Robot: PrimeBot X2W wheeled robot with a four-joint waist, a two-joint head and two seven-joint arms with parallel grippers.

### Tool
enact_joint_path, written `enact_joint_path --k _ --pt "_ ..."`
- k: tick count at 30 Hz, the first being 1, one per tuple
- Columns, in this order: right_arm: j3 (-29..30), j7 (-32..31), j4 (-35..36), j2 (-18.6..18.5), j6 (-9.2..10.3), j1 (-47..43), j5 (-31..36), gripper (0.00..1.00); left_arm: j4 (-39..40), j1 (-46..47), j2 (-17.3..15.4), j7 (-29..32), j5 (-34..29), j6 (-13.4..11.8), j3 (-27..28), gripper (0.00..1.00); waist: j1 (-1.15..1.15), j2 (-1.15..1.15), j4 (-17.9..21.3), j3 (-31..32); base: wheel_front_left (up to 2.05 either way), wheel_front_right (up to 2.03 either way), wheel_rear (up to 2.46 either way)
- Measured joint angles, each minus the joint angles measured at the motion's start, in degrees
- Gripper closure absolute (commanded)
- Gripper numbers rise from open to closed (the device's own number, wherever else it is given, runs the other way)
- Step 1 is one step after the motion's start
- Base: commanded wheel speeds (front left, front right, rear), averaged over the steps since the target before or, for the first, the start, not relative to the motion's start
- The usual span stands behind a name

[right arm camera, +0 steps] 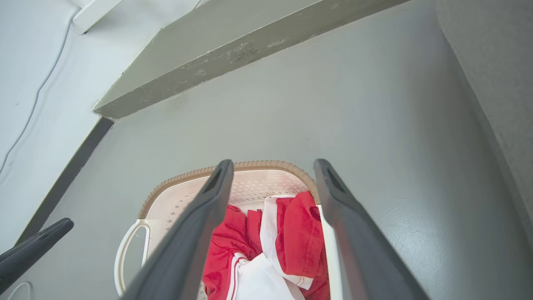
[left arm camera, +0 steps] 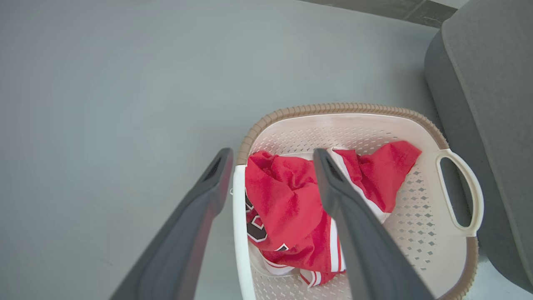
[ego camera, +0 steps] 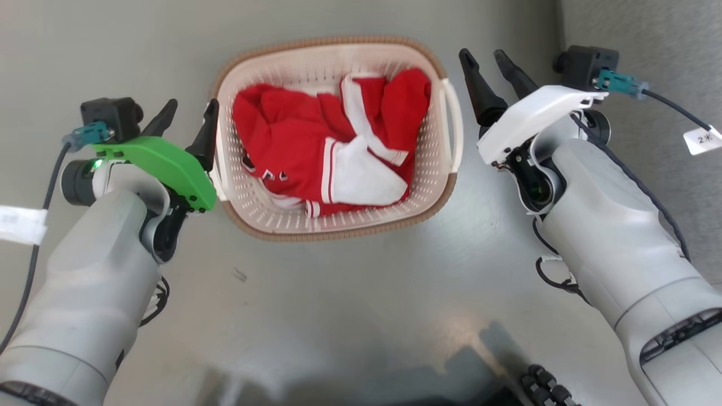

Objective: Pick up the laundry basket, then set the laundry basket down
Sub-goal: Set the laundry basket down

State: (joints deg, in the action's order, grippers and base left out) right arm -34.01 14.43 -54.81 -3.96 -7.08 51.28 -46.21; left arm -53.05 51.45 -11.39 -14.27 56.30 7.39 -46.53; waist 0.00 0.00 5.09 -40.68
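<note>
The laundry basket (ego camera: 338,231), cream and perforated with a brown rim, stands on the grey floor and holds a crumpled red and white garment (ego camera: 293,141). My left gripper (ego camera: 192,107) is open at the basket's left side. In the left wrist view, this gripper (left arm camera: 272,152) has the white left handle (left arm camera: 238,216) between its fingers, untouched. My right gripper (ego camera: 481,54) is open just right of the right handle (ego camera: 456,124). In the right wrist view, that handle (right arm camera: 325,233) runs along the inner edge of one finger of the right gripper (right arm camera: 272,162).
A grey upholstered seat (left arm camera: 491,125) stands a little way off the basket's right side, behind my right arm. A raised grey ledge (right arm camera: 250,46) and a white wall lie beyond the basket. My own base (ego camera: 541,383) shows at the bottom of the head view.
</note>
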Motion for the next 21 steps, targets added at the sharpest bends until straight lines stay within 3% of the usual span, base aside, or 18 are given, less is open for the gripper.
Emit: enact_joint_path --k 15,21 --pt "8.6 0.0 12.5 -1.5 0.21 -9.0 7.6 0.0 12.6 -8.0 -2.4 -0.2 -5.2 0.0 10.4 0.0 0.0 0.0 0.3 10.9 0.0 0.0 0.0" --pt "11.8 0.0 17.6 -1.5 1.21 -13.5 11.1 0.0 18.5 -12.7 -2.5 -0.2 -8.2 0.0 15.5 0.0 0.0 0.0 -0.1 15.3 0.0 0.0 0.0"
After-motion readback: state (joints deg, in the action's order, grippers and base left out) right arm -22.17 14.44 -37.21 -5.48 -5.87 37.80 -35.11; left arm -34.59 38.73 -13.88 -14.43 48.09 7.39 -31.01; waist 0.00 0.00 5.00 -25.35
